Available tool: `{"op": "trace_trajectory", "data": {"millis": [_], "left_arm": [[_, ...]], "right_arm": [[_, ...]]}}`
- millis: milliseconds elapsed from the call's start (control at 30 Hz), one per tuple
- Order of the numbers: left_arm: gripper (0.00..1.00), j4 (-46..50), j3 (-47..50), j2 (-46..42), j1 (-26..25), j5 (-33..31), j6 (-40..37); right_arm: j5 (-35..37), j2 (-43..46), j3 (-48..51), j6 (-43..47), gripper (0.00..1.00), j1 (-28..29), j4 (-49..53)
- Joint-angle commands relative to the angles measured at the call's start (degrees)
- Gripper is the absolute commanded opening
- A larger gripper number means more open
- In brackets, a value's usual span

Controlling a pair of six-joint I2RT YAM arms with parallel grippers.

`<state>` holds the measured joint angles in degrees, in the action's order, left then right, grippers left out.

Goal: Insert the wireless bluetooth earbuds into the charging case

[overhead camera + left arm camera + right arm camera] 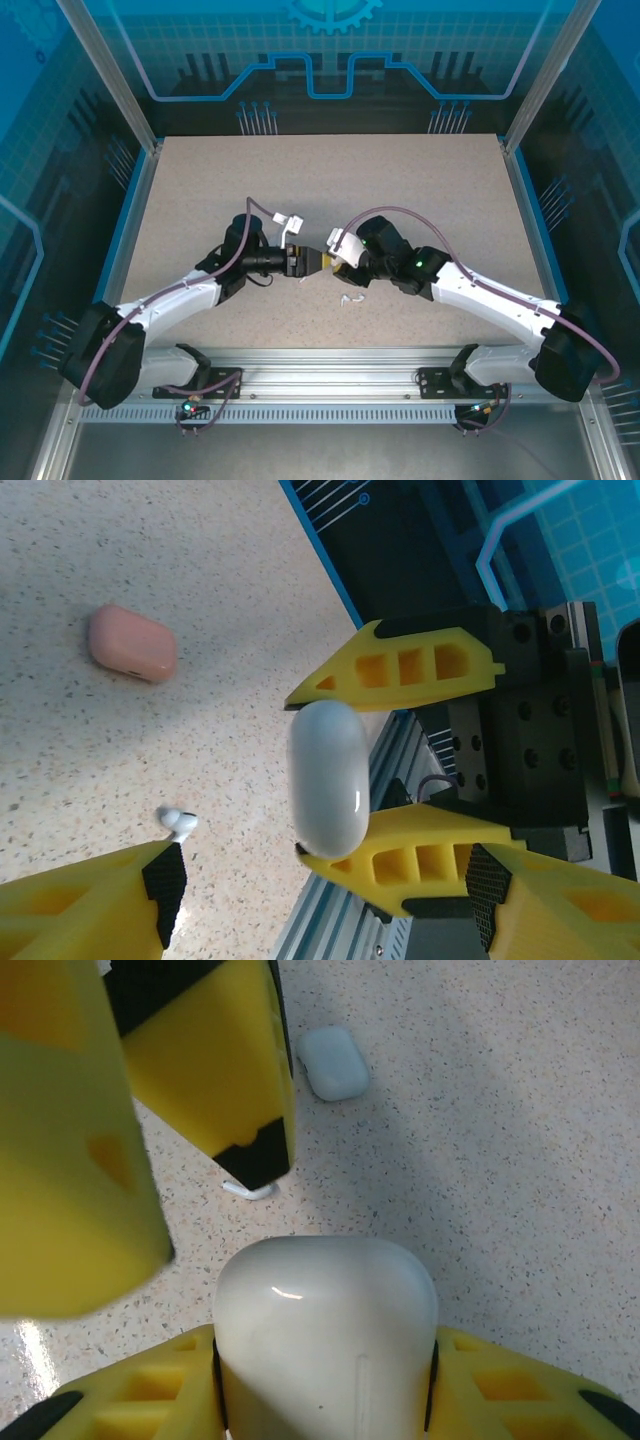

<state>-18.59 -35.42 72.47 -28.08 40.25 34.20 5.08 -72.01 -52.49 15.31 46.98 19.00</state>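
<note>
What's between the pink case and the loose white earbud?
Nothing: bare speckled tabletop between the pink case and the earbud, seen in the left wrist view.

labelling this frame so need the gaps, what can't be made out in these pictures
- right wrist: the white case runs off the bottom edge between the right gripper's fingers, so its lower part is cut off
- right wrist: an earbud is mostly hidden behind the left gripper's finger
- top external: the loose earbuds are too small to count
</note>
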Motion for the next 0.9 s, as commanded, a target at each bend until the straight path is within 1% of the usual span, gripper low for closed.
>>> {"op": "trace_trajectory", "data": {"millis": [0,267,567,700,867], "left_arm": [[0.75,-0.42,-2.6,1.6,-0.81,2.07,-1.18],[0.63,-0.39,-4.7,4.8,-2.65,3.33,-1.87],[0.4,-0.38,-6.49,7.85,-3.87,5.4,-2.22],[0.35,-0.06,-7.02,8.04,-4.0,6.2,-2.41],[0.24,0.59,-7.53,8.05,-4.15,7.37,-3.05]], "right_arm": [[0.95,0.22,-1.33,0.5,0.36,1.0,-0.1],[0.78,0.03,-2.13,0.24,0.37,1.7,0.24],[0.69,0.21,-2.5,0.07,0.37,1.84,-0.13],[1.75,0.07,-2.87,0.16,0.37,1.82,0.07],[2.1,-0.28,-3.37,0.0,0.38,1.69,0.38]]}}
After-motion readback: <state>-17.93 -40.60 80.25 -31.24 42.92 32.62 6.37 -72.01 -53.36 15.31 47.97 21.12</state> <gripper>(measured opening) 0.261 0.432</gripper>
